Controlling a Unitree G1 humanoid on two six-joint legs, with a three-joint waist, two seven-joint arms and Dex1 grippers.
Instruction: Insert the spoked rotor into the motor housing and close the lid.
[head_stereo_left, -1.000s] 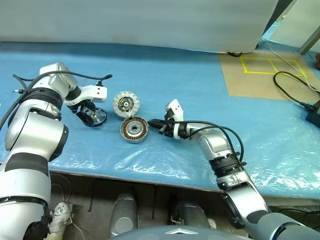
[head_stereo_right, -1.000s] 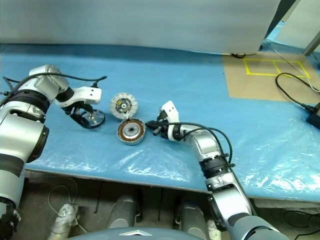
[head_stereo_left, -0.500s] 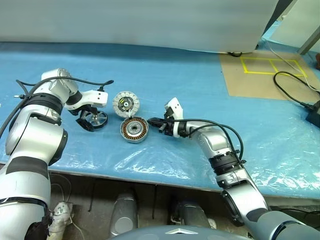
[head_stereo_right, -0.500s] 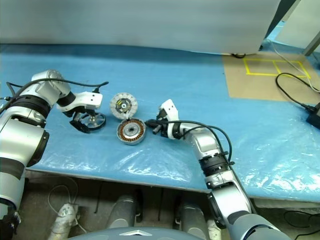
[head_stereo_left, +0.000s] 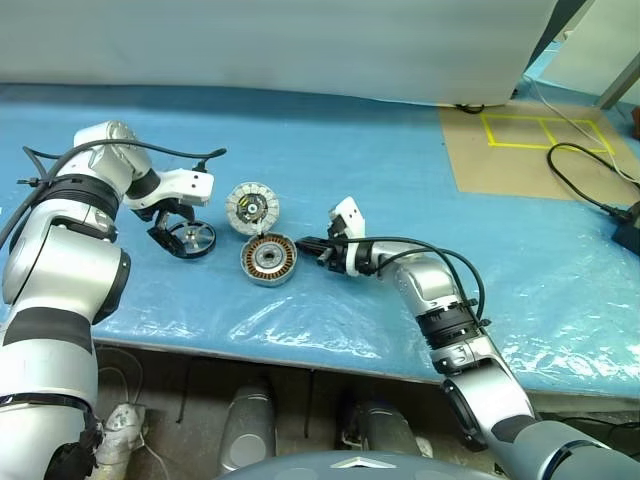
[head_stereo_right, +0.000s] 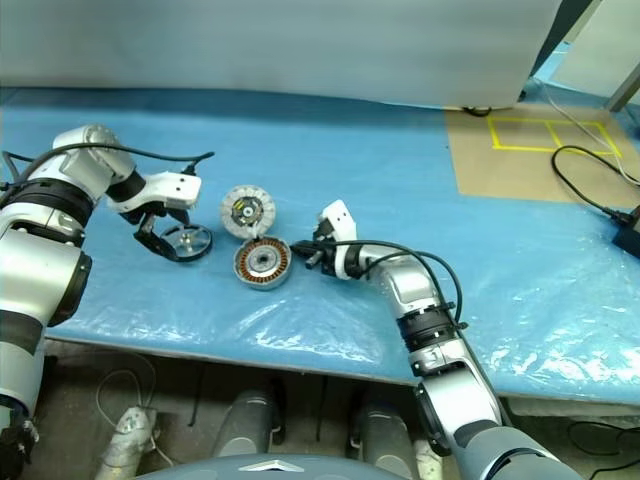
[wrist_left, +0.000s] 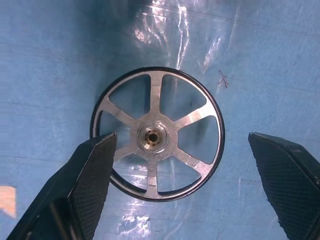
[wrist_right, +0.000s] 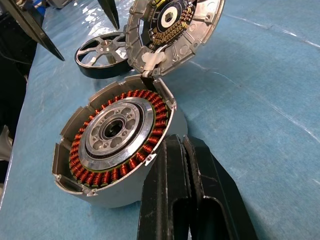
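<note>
A worktop (head_stereo_left: 330, 150) wrapped in glossy, crinkled blue plastic sheeting carries three round metal parts. The spoked rotor (wrist_left: 157, 133), a flat silver wheel with six broad spokes, a small brass-coloured hub and a thin black rim, lies flat on the sheet under the left claw (head_stereo_left: 176, 231). That claw points down over it with its two black, cross-hatched fingers (wrist_left: 92, 175) spread wide, one on either side of the wheel, the nearer one overlapping the rim in the wrist view; whether it touches cannot be told.

The motor housing (wrist_right: 117, 142), a round silver metal cup ringed inside with copper-brown windings around a pale machined centre, sits just to the right of the rotor. Its lid (wrist_right: 172, 25), a silver disc with a dark circuit face, stands tilted open at the housing's far edge. The right claw (head_stereo_left: 308, 243) lies low, fingers pressed together and empty, its tip just beside the housing's right wall.
</note>
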